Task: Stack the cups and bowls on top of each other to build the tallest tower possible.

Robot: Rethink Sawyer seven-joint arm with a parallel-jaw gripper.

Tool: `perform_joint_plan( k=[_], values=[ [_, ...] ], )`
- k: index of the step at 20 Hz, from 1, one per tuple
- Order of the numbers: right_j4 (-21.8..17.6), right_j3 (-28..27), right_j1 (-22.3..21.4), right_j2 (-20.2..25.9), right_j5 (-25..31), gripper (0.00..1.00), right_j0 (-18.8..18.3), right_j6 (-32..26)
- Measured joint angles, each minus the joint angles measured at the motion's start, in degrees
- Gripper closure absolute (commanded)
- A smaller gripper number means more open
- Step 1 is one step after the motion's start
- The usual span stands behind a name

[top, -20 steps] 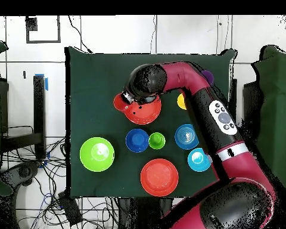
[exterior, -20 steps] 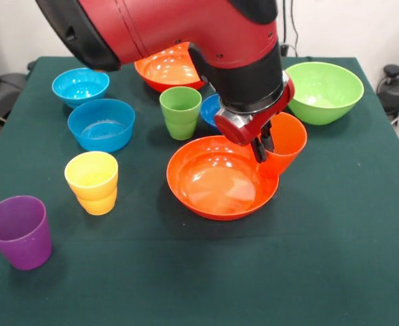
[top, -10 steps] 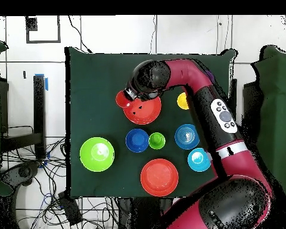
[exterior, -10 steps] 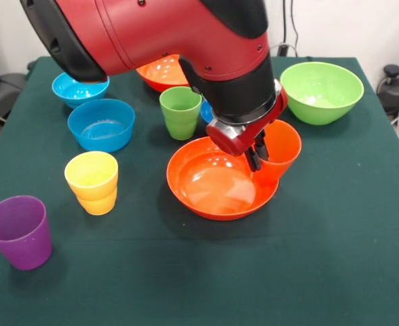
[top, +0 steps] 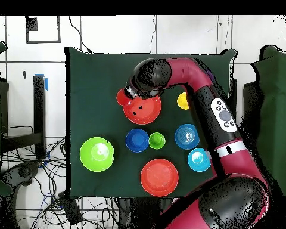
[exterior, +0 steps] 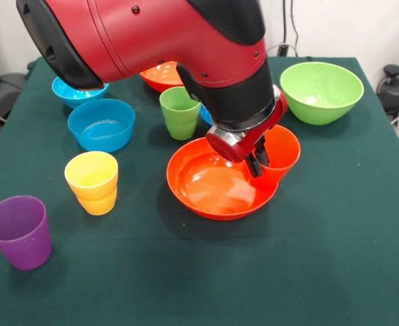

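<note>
My gripper (exterior: 257,163) is shut on the near rim of the orange cup (exterior: 283,151) and holds it tilted at the right edge of a large orange bowl (exterior: 213,187). Overhead, the orange cup (top: 123,97) sits at that bowl's (top: 145,111) left rim under the gripper (top: 131,96). The green cup (exterior: 180,112), yellow cup (exterior: 92,182) and purple cup (exterior: 20,231) stand upright apart. Two light blue bowls (exterior: 101,124) (exterior: 77,87) sit at the far left. The lime green bowl (exterior: 320,92) is at the far right. The second orange bowl (exterior: 160,73) and the dark blue bowl (top: 137,140) are mostly hidden by the arm in the front view.
The red arm (exterior: 152,34) covers the table's far middle in the front view. The green tablecloth (exterior: 321,258) stretches on the near right. Overhead, cables and equipment lie beyond the table's left edge (top: 67,119).
The gripper with the orange cup has shifted a little left and lower, bringing the cup closer over the large orange bowl's rim. Nothing else has moved.
</note>
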Motion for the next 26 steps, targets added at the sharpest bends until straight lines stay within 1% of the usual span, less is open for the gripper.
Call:
perform_joint_plan(
  k=[7,14,19,26],
  values=[
    [0.0,0.05,0.01,0.83,-0.4,1.0,-0.45,0.0],
    [0.0,1.07,-0.15,1.81,-3.64,1.0,-1.71,0.0],
    [-0.01,1.71,-0.24,2.24,-4.98,1.0,-2.43,0.0],
    [-0.01,3.21,-0.91,2.61,-5.28,1.0,-3.2,0.0]
  ],
)
